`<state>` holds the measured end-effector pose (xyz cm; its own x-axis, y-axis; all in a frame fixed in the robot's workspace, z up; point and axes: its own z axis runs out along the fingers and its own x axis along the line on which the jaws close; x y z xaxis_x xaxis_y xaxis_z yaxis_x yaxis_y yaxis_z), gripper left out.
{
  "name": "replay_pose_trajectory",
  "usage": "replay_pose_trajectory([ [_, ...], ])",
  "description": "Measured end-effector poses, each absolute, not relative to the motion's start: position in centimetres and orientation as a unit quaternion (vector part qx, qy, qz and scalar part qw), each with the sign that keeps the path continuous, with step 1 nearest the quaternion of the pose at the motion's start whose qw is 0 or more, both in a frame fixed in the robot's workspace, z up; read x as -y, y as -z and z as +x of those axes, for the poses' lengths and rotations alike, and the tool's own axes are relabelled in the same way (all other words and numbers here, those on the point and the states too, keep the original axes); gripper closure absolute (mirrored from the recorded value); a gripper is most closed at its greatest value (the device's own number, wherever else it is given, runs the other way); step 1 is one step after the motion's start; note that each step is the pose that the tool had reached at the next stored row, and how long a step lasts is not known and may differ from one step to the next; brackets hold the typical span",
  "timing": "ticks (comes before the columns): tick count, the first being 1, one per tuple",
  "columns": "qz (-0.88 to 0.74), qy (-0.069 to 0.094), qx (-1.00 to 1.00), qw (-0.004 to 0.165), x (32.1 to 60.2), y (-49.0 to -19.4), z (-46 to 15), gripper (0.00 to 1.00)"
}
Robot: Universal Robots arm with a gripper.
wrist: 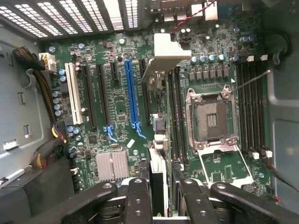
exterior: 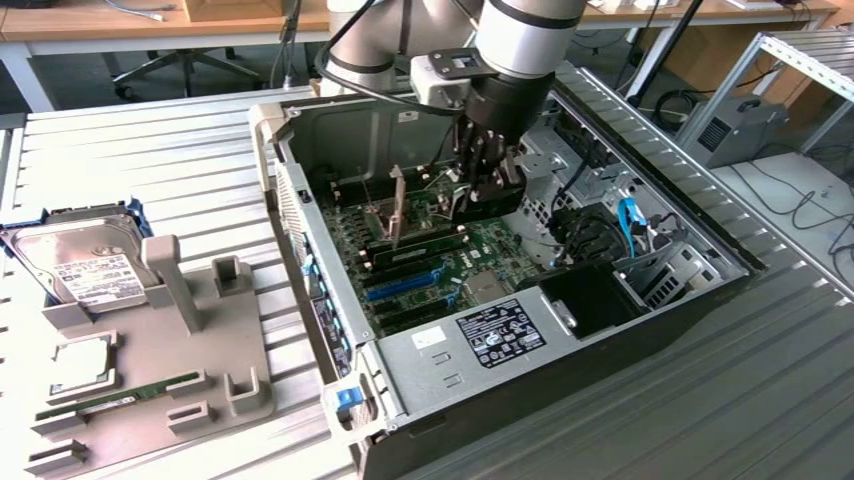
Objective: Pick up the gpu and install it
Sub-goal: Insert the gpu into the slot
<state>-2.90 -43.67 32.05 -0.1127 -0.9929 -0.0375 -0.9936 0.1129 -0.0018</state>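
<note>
— Where's your gripper [exterior: 483, 190]?
— Closed on the gpu [wrist: 158, 140], edge-down inside the case [exterior: 641, 320], above the motherboard [wrist: 117, 107].
— Surroundings?
— Case on a ribbed metal table [exterior: 147, 150]; desks [exterior: 94, 30] far behind.

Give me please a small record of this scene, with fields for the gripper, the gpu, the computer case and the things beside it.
gripper: gripper inside the open computer case, above the motherboard
gpu: gpu held on edge between the fingers, silver bracket toward the case's back wall, over the expansion slots
CPU socket: CPU socket open, empty
outside the case: hard drive, RAM stick and grey holder block at the exterior view's left
</note>
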Motion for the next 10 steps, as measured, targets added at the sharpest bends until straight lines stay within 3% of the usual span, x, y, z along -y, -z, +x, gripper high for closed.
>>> replay_pose_trajectory([
  [10, -0.666, -0.015, -0.746, 0.017, 44.5, -32.03, -2.99, 0.71],
])
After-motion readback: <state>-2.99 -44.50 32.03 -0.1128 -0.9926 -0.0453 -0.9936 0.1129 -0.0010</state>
